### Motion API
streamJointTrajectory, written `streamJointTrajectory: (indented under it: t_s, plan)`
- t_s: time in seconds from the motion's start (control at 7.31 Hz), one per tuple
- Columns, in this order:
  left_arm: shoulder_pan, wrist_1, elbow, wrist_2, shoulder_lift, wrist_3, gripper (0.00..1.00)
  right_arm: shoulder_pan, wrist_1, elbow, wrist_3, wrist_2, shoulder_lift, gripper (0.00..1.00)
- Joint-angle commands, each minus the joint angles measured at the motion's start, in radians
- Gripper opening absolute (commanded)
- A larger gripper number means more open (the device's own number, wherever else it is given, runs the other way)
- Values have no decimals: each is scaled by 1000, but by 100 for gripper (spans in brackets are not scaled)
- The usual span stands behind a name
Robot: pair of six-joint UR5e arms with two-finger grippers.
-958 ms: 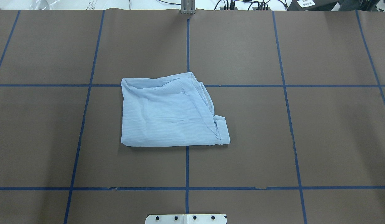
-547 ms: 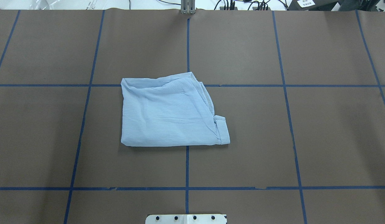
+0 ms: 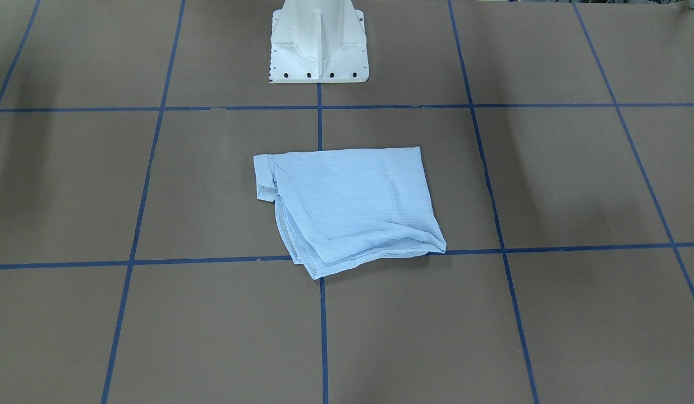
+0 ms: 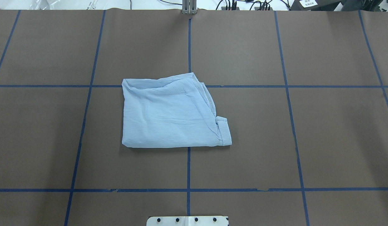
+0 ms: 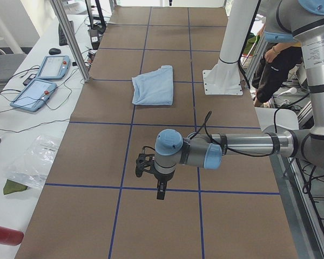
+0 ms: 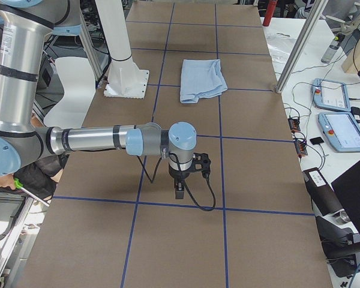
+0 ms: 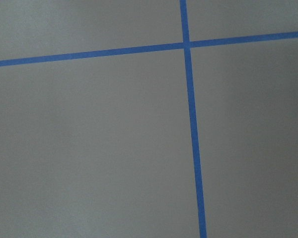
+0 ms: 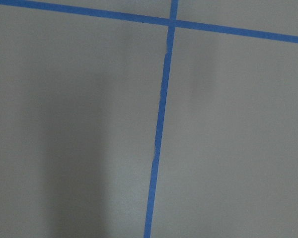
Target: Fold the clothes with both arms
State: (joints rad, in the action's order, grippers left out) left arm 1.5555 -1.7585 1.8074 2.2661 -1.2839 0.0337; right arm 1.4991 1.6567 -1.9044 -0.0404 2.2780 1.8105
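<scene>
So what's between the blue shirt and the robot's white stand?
Nothing sits there. Between the shirt and the stand is just bare brown table, crossed by blue tape. The front-facing view shows it best.

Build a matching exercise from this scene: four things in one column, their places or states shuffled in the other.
Things:
1. shirt
2. pedestal base
3. left hand
4. tablets

Places or states:
A. on the side bench
B. hanging over bare table, far from the cloth
C. folded, lying mid-table
D. white, standing at the robot's edge

Pairs: 1-C, 2-D, 3-B, 4-A
</scene>
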Motion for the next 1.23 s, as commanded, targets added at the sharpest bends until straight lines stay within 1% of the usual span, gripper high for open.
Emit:
streamJointTrajectory:
  t_s: [0.0,0.14,0.41,1.09]
  plan:
    - [0,-2,-25,-14,0,3,100,0,-2,11,1,0,-5,100]
    - [0,-1,-25,-14,0,2,100,-2,-2,13,1,3,-5,100]
    - [0,1,-29,-16,3,3,100,0,-3,16,1,41,-5,100]
    - [0,-2,-39,-14,5,-6,100,0,-3,24,2,41,-5,100]
